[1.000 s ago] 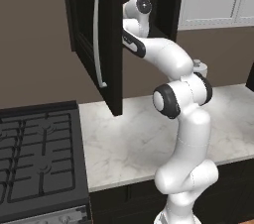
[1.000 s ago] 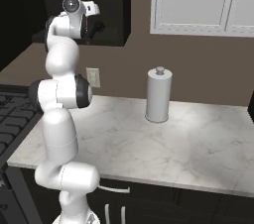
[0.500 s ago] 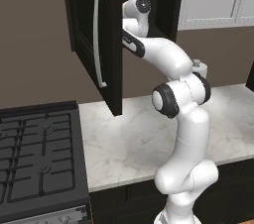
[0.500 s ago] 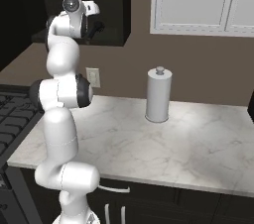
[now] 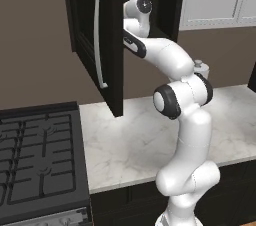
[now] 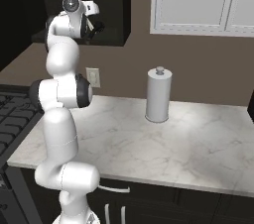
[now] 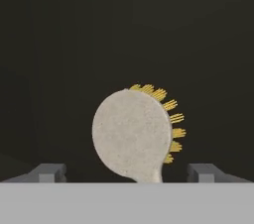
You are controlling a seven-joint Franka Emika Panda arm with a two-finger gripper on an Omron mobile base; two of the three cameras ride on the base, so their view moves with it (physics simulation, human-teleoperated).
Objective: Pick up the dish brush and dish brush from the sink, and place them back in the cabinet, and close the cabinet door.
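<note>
Gripper (image 7: 126,172) up inside the black cabinet (image 5: 165,0), its 2 fingers (image 7: 49,172) wide apart, clamped on nothing. Between them, close in front, the cream brush (image 7: 133,135): round head up, short neck down toward the hand, long way running up and down in the hand view. Yellow bristles sticking out along its right edge. Fingers not touching the head on either side. Dark all around it. Black cabinet door (image 5: 107,45) swung open, long silver handle (image 5: 98,40) standing up and down. Below, a pale stone counter (image 6: 198,143) with a white canister (image 6: 158,94) near the wall, well apart from the arm. Black stove (image 5: 35,165) at the left of the counter.
</note>
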